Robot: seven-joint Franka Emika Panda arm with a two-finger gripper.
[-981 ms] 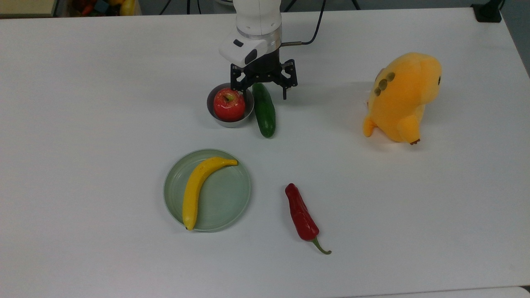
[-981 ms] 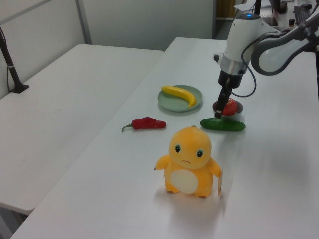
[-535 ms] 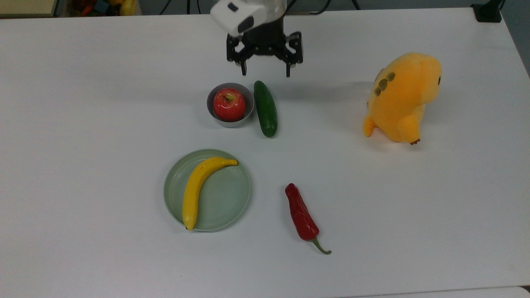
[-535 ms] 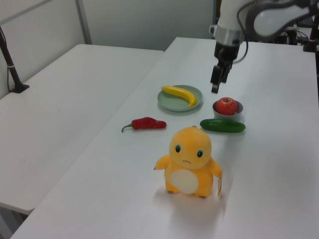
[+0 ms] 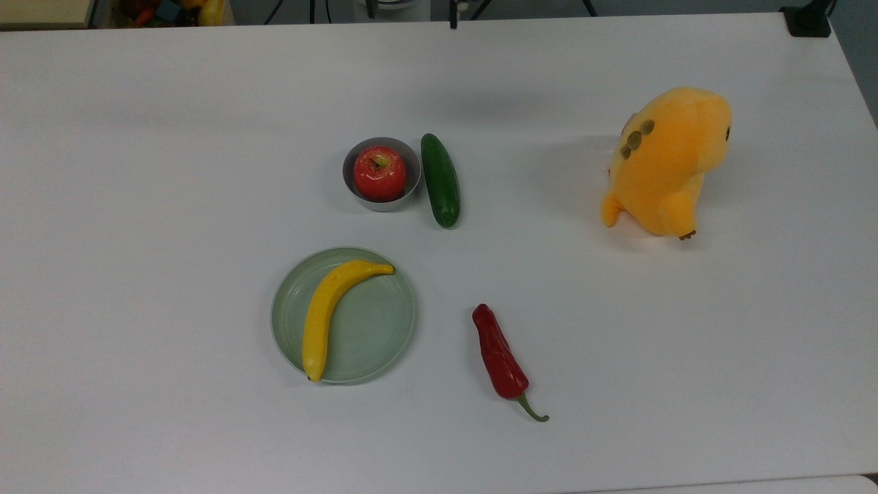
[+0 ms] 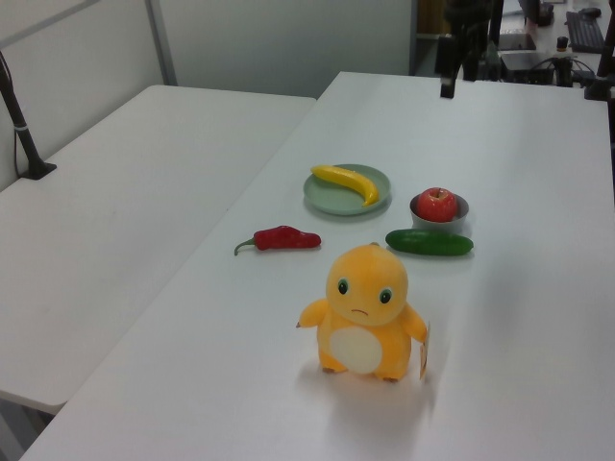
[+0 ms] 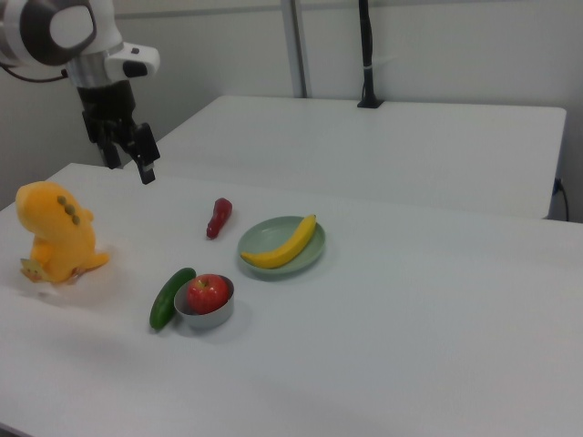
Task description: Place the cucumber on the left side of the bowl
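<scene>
The dark green cucumber (image 5: 440, 180) lies flat on the white table, right beside the small grey bowl (image 5: 384, 204), on the top view's right of it. A red apple (image 5: 379, 172) sits in the bowl. In the right view the cucumber (image 7: 171, 298) lies on the left of the bowl (image 7: 205, 319); in the left view the cucumber (image 6: 430, 242) lies in front of the bowl (image 6: 454, 224). My gripper (image 7: 132, 167) hangs high above the table, well clear of both, open and holding nothing.
A pale green plate (image 5: 384, 336) with a banana (image 5: 328, 309) lies nearer the top view's bottom. A red chili pepper (image 5: 499, 358) lies to the top view's right of the plate. An orange plush toy (image 5: 665, 161) stands at the top view's right.
My gripper has risen from just above the cucumber's far end and pulled back out past the top view's upper edge. The cucumber stays beside the bowl.
</scene>
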